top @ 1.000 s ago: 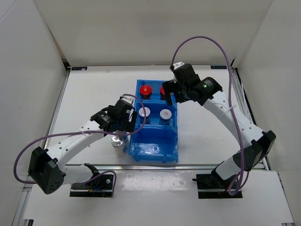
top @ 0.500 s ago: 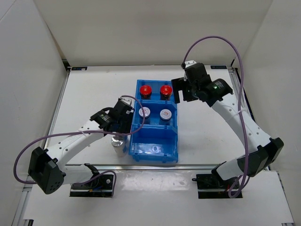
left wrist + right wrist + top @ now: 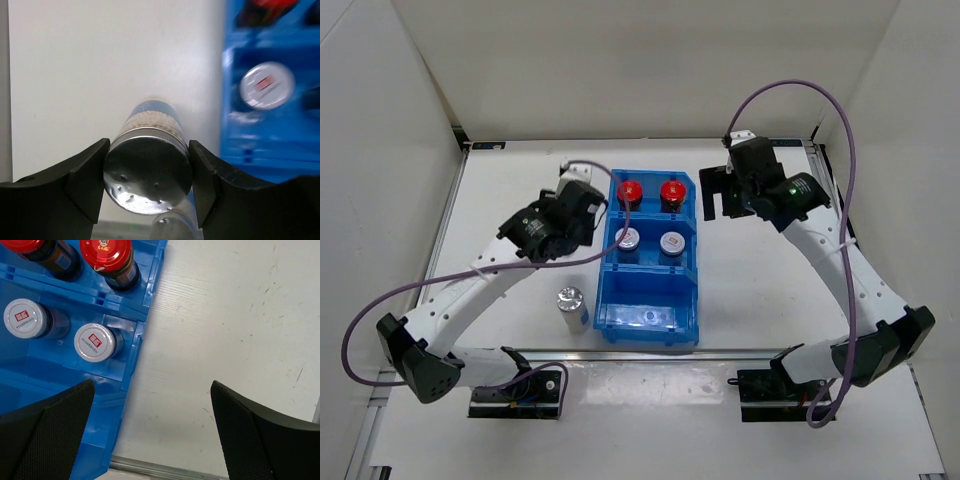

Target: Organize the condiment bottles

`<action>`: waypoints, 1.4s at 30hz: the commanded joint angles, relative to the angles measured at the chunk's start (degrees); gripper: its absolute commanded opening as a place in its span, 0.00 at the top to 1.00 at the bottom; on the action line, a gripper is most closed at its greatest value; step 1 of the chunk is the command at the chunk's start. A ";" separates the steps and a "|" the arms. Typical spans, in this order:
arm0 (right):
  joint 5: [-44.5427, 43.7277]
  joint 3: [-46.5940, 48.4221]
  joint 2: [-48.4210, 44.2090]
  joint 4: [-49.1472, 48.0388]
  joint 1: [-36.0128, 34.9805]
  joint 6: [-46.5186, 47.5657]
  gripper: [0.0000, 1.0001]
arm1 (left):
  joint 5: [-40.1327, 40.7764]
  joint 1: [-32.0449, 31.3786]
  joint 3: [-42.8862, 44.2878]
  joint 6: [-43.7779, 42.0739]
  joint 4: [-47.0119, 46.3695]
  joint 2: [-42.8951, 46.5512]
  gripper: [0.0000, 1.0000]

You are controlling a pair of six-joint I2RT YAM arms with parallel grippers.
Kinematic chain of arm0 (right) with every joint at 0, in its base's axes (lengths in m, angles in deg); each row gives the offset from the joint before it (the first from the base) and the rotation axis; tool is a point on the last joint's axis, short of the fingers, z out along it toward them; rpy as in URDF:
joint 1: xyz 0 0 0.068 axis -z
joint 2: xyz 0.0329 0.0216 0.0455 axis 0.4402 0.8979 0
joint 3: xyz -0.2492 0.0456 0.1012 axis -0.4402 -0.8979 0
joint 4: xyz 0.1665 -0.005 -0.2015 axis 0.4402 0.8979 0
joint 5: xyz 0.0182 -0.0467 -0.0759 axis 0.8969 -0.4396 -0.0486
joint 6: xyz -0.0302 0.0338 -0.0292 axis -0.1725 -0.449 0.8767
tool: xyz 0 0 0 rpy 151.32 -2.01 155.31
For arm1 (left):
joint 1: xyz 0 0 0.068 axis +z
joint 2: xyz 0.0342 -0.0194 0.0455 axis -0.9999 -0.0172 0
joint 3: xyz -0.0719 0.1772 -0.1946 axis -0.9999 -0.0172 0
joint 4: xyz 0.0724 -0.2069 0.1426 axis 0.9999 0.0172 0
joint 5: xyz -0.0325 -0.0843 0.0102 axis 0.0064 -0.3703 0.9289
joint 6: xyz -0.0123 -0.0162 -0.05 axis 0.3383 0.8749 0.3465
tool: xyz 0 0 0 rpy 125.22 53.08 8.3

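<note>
My left gripper is shut on the silver cap of a clear, blue-labelled bottle, held above the white table left of the blue bin. In the top view the left gripper hides that bottle. A second silver-capped bottle stands on the table by the bin's front left corner. Two red-capped bottles fill the bin's back compartment, and two grey-lidded bottles stand in the middle one. My right gripper is open over bare table right of the bin.
The bin's front compartment holds no bottle. White walls enclose the table on three sides. A metal rail runs along the left edge. Purple cables loop over both arms.
My left gripper has shut on a silver-capped bottle and carried it up and toward the back left. The right gripper has drawn away from the bin's back compartment to the right.
</note>
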 commanded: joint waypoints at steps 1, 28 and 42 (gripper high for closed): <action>-1.31 -1.29 -2.60 -1.40 0.68 0.26 0.00 | 2.52 -3.30 12.33 -7.15 -1.68 -0.79 0.89; -1.85 -14.65 -17.11 3.86 4.55 -4.04 0.00 | -38.91 -20.27 4.63 -18.68 -22.24 -15.64 0.89; -0.18 -17.64 -18.77 2.56 4.55 -3.53 0.00 | -18.52 -23.08 12.87 -21.31 -16.03 -17.68 0.00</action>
